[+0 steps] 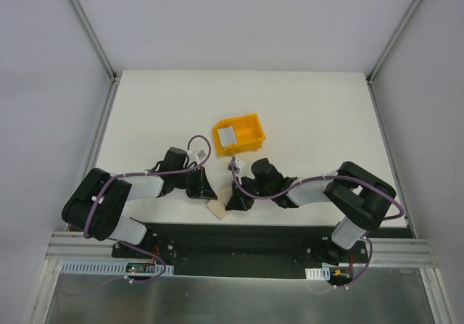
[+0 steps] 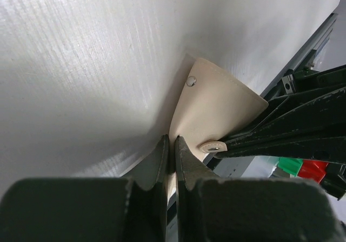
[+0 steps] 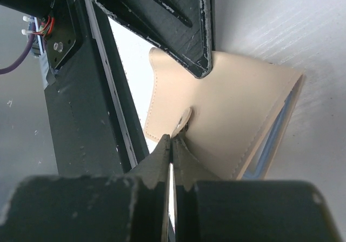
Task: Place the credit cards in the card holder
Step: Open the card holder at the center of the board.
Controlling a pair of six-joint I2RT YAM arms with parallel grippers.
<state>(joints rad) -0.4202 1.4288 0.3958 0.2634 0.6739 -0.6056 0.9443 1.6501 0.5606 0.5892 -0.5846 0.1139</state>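
No text, label or number is legible anywhere.

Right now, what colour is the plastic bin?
The bin is yellow, best seen in the top view.

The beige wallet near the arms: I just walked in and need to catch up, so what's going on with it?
Both arms are working on the card holder at the table's near edge. The left hand is shut on one edge of it, and the right hand is shut on a flap right by the snap, so it is held partly open between them. One credit card lies in the yellow bin behind them, not yet picked up.
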